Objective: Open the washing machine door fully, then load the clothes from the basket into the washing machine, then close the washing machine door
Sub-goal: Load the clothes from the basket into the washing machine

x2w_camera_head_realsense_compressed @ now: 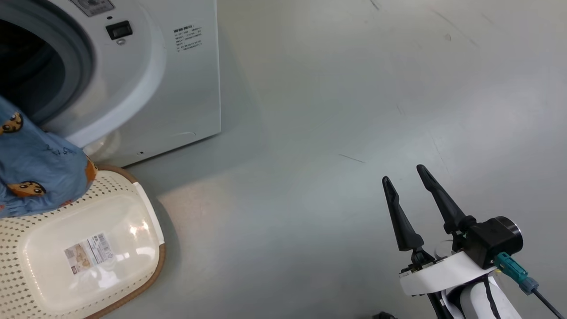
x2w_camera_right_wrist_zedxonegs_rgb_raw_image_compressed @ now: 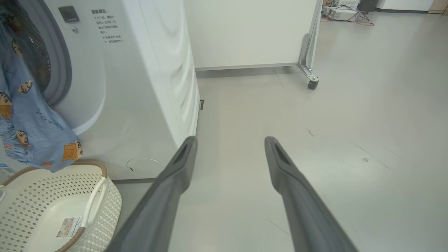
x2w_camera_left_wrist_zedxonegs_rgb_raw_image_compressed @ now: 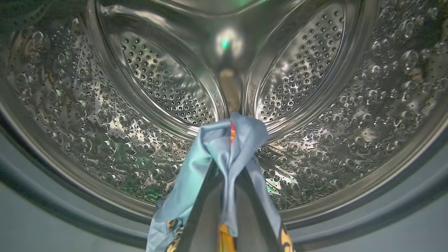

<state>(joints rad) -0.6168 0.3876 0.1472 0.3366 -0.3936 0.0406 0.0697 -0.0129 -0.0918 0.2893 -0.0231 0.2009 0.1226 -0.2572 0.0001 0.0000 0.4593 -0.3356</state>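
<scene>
My left gripper [x2w_camera_left_wrist_zedxonegs_rgb_raw_image_compressed: 229, 168] is shut on a light blue cloth [x2w_camera_left_wrist_zedxonegs_rgb_raw_image_compressed: 231, 143] with orange-brown figures, held at the mouth of the washing machine's steel drum [x2w_camera_left_wrist_zedxonegs_rgb_raw_image_compressed: 168, 84]. In the head view the same cloth [x2w_camera_head_realsense_compressed: 35, 164] hangs from the grey door ring [x2w_camera_head_realsense_compressed: 79, 57] down over the cream basket [x2w_camera_head_realsense_compressed: 141, 204]. The right wrist view shows the cloth [x2w_camera_right_wrist_zedxonegs_rgb_raw_image_compressed: 31, 122] draping from the machine's opening above the basket [x2w_camera_right_wrist_zedxonegs_rgb_raw_image_compressed: 105, 206]. My right gripper [x2w_camera_head_realsense_compressed: 403, 175] stands open over the bare floor, well right of the white washing machine [x2w_camera_head_realsense_compressed: 186, 79]. The washing machine door is out of view.
The basket's bottom bears a paper label [x2w_camera_head_realsense_compressed: 88, 252]. A white partition on casters [x2w_camera_right_wrist_zedxonegs_rgb_raw_image_compressed: 311, 84] stands behind the machine [x2w_camera_right_wrist_zedxonegs_rgb_raw_image_compressed: 157, 87], with cables and equipment [x2w_camera_right_wrist_zedxonegs_rgb_raw_image_compressed: 346, 14] far back. Grey floor [x2w_camera_head_realsense_compressed: 354, 110] stretches to the right.
</scene>
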